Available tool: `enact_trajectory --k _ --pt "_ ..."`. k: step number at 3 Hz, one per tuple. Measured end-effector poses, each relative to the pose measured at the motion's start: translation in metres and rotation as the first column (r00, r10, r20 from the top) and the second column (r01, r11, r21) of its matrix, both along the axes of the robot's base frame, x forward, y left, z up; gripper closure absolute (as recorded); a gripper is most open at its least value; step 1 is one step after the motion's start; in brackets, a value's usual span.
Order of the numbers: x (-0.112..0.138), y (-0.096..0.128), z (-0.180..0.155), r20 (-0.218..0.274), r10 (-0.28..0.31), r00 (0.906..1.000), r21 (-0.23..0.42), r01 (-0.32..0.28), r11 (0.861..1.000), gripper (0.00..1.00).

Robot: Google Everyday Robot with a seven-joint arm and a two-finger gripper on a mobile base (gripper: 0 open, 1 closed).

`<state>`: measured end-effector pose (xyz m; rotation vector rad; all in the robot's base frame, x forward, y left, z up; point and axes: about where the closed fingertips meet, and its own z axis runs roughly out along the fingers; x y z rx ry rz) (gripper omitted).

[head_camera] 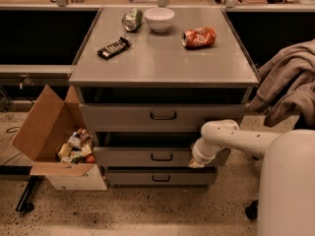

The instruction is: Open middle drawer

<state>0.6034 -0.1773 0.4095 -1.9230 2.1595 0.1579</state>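
Note:
The middle drawer (128,157) is a grey metal front of medium width with a small dark loop handle (161,157) at its centre. It sits between a wider drawer (118,116) above and a narrower drawer (133,177) below. My gripper (197,163) hangs at the end of the white arm (236,137), right against the right end of the middle drawer's front, well to the right of the handle. A dark gap shows above the middle drawer's front.
On the cabinet top (162,63) lie a chocolate bar (114,47), a green can (132,19), a white bowl (159,18) and a crushed orange can (199,37). An open cardboard box (47,132) of snacks stands on the floor at the left. A grey jacket (290,85) hangs at the right.

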Motion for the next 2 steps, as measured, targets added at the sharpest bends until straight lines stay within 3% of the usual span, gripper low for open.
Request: enact_trajectory --k 1,2 --pt "0.0 0.0 0.006 0.0 0.0 1.0 0.0 0.0 1.0 0.88" --pt "0.002 0.0 0.018 0.021 0.004 0.9998 0.005 -0.004 1.0 0.96"
